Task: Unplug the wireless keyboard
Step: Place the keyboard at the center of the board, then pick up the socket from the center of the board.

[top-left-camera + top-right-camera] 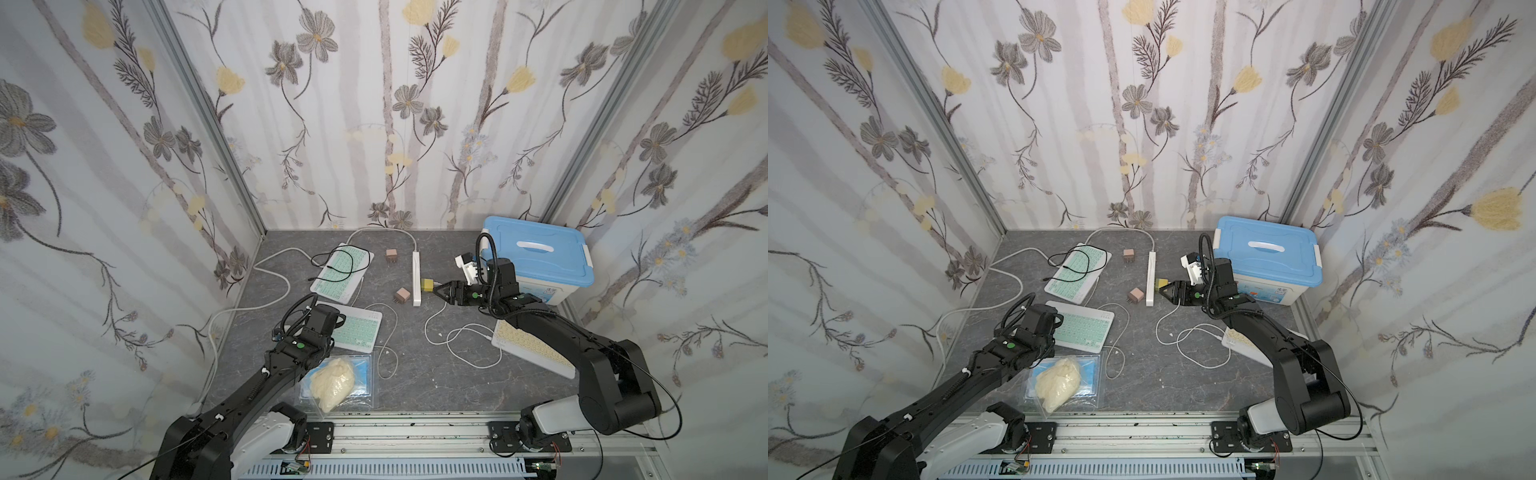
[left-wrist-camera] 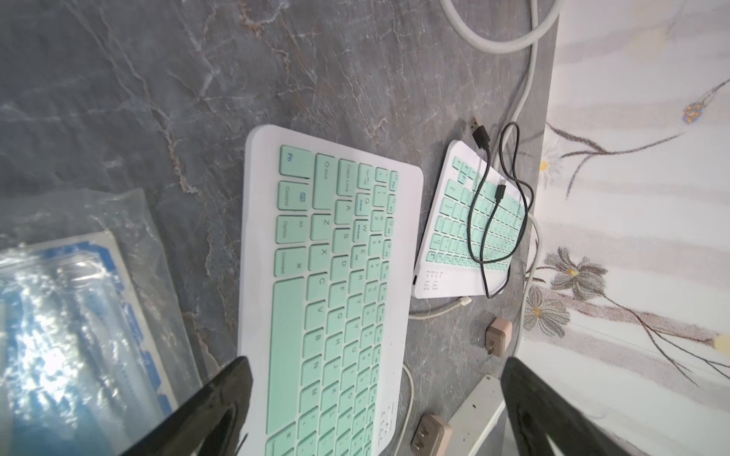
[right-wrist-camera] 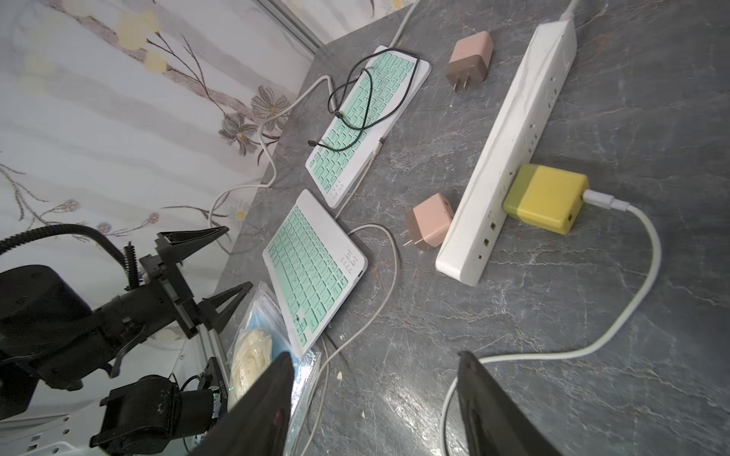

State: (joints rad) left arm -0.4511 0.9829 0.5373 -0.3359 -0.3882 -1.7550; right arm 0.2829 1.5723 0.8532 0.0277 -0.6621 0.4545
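Three keyboards lie on the grey table. A yellow-keyed keyboard [image 1: 525, 345] is partly hidden under my right arm, and a looping white cable [image 1: 457, 347] reaches its edge from a yellow charger [image 1: 427, 284] plugged into the white power strip [image 1: 416, 274]. My right gripper [image 1: 435, 290] hangs open just right of that charger [image 3: 545, 197], empty. My left gripper [image 2: 377, 361] is wide open above the near mint keyboard [image 2: 328, 276], empty. A thin white cable [image 1: 388, 332] runs beside that keyboard's right edge; I cannot tell whether it is plugged in.
A far mint keyboard [image 1: 343, 270] carries a loose black cable [image 1: 332, 262]. Two pink chargers [image 1: 391, 253] [image 1: 402, 294] lie unplugged left of the strip. A blue-lidded box [image 1: 540, 257] stands at the back right. A plastic bag [image 1: 336, 378] lies at the front.
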